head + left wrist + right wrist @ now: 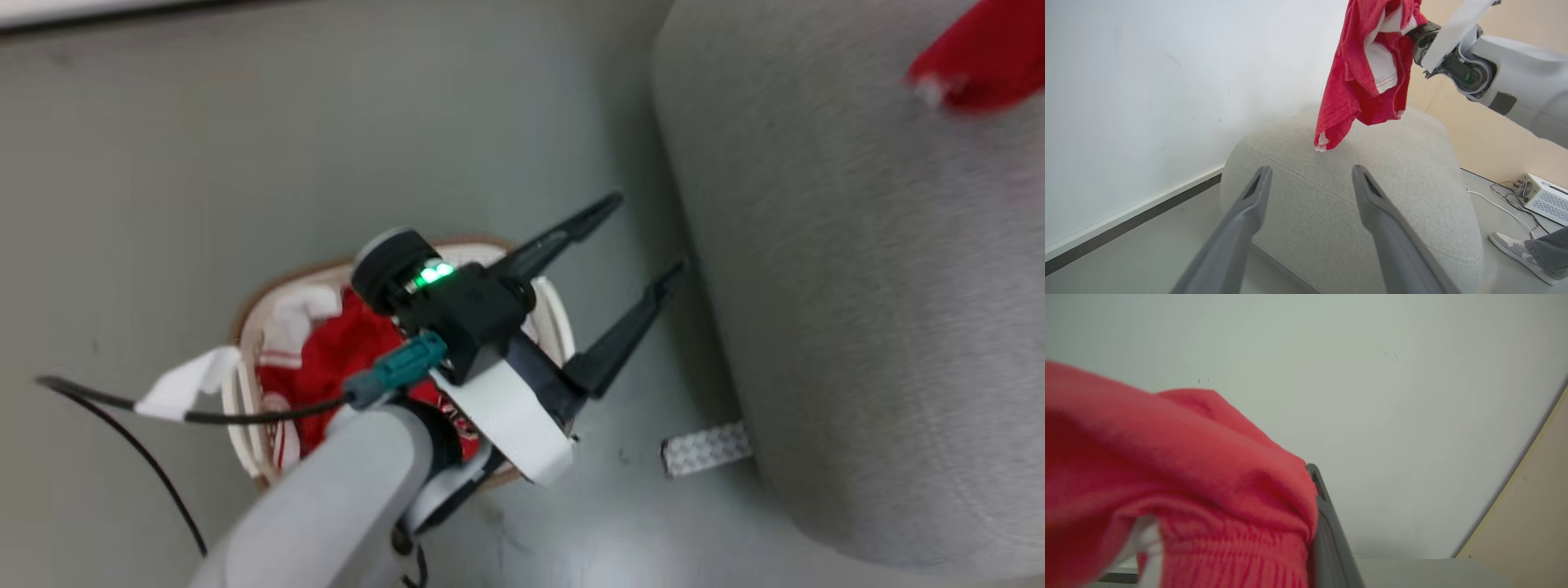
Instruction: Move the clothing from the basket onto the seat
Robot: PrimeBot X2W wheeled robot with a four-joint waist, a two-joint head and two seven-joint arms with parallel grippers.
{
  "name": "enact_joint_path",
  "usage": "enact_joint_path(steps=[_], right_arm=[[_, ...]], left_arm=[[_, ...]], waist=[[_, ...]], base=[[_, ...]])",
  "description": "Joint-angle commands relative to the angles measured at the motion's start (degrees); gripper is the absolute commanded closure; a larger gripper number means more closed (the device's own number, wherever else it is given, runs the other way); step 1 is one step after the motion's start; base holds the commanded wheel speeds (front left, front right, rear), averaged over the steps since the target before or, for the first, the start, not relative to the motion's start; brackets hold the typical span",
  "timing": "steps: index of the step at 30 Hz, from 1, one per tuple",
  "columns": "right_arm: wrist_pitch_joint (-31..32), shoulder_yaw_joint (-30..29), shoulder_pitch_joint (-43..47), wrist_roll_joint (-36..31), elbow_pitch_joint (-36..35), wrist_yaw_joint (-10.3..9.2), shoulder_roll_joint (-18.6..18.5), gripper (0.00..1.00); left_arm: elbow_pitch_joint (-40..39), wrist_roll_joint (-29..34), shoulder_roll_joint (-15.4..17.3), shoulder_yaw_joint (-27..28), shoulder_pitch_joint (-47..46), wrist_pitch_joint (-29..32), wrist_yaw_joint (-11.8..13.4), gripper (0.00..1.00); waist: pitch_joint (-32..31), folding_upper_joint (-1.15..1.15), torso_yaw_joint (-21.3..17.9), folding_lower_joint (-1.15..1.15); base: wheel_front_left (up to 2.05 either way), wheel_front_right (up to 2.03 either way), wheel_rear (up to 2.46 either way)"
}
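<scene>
- The seat (1331, 220) filled the right of the head view. Nothing lay flat on the part of it that showed.
- The basket (242, 408) stood on the floor (163, 163) just beside the seat, under the left arm (343, 490).
- The right arm (1515, 69) reached in above the seat. The right jaws were clamped on a bunch of red clothing (1359, 81), which hung down over the cushion. Its lowest hem came close to the fabric, but whether it touched could not be told.
- The left jaws gaped wide and held nothing. They hovered above the basket's far rim and pointed toward the seat.
- More red-and-white clothing (343, 351) lay heaped in the basket, and a white tag hung on the left arm's cable beside its rim.
- A person's shoe (1506, 245) rested on the floor beside the seat.
- As a judgement, the task was partly done. One piece had been lifted clear and carried over the seat but not yet let go, so lowering and releasing it remained. At least one more trip seemed needed for the heap in the basket, and the empty left jaws were well placed for it.
</scene>
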Motion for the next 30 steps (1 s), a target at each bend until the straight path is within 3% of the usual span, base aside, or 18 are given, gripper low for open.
enact_joint_path(steps=[1,3,8,14,15,16,17,18,19,30], right_arm=[[0.1,-0.5,-1.2,-0.5,0.3,-0.13,-0.7,1.00],[1.1,-5.1,-7.5,-2.6,3.5,-0.13,-3.6,1.00],[0.2,-12.5,-11.8,-8.5,10.3,-0.14,-6.6,1.00],[-2.7,-19.6,-8.6,-12.3,18.5,-0.14,-2.9,1.00],[-3.1,-20.2,-8.2,-12.5,19.5,-0.14,-2.1,0.90],[-3.3,-20.9,-7.7,-12.5,20.1,-0.14,-1.3,0.65],[-3.5,-21.1,-6.8,-12.7,20.7,-0.14,-0.3,0.49],[-3.5,-21.1,-6.8,-12.7,20.7,-0.14,-0.3,0.49],[-3.5,-20.8,-5.8,-12.8,20.5,-0.14,0.9,0.00],[-3.6,-16.7,16.6,-8.2,6.9,-0.14,9.7,0.00]], left_arm=[[-0.3,0.7,0.6,0.2,-0.8,0.2,-0.2,0.00],[-1.7,1.0,1.8,0.3,-3.0,0.7,-0.4,0.00],[-2.5,0.1,1.8,-0.7,-4.4,0.4,-0.5,0.00],[-2.2,-0.5,3.2,-0.3,-2.2,-0.1,0.4,0.00],[-2.2,-0.5,3.7,0.0,-1.8,-0.1,0.6,0.00],[-2.2,-0.7,4.1,0.3,-1.3,-0.1,0.8,0.00],[-2.1,-0.7,4.5,0.7,-0.8,-0.1,1.0,0.00],[-2.1,-0.7,4.5,0.7,-0.8,-0.1,1.0,0.00],[-2.1,-0.8,4.9,1.0,-0.2,-0.2,1.3,0.00],[0.6,-3.8,6.9,3.1,8.8,-4.4,4.5,0.00]], waist=[[8.5,0.00,3.8,-0.02],[12.2,0.00,4.6,-0.02],[15.0,0.00,6.1,-0.02],[15.5,0.00,6.4,-0.02],[15.2,0.00,6.2,-0.02],[14.9,0.00,5.9,-0.02],[14.4,0.00,5.5,-0.02],[14.4,0.00,5.5,-0.02],[13.8,0.00,5.3,-0.02],[0.2,0.00,3.1,-0.02]], base=[[0.00,0.00,0.00],[0.00,0.00,0.00],[0.00,0.00,0.00],[0.00,0.00,0.00],[0.00,0.00,0.00],[0.00,0.00,0.00],[0.00,0.00,0.00],[0.00,0.00,0.00],[0.00,0.00,0.00],[0.00,0.00,0.00]])
